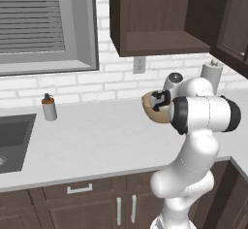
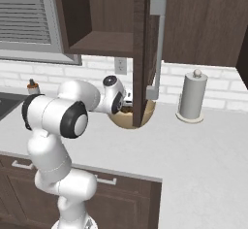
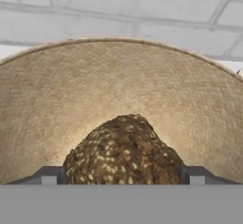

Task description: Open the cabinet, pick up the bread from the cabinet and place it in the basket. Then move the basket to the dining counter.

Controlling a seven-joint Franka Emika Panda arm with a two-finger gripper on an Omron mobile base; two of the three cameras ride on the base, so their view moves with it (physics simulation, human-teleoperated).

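I see one basket on the white counter beneath the open cabinet, holding one bread roll at 6 o'clock in the hand view. My gripper stands wide, fingertips flanking the roll; whether they grip it, I cannot tell. One soap bottle, one paper towel roll.

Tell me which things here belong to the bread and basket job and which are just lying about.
Part of the job: cabinet, door open; bread lying in the basket; tool, open around the bread.

Lying about: paper towel roll, soap dispenser, sink, wall socket.
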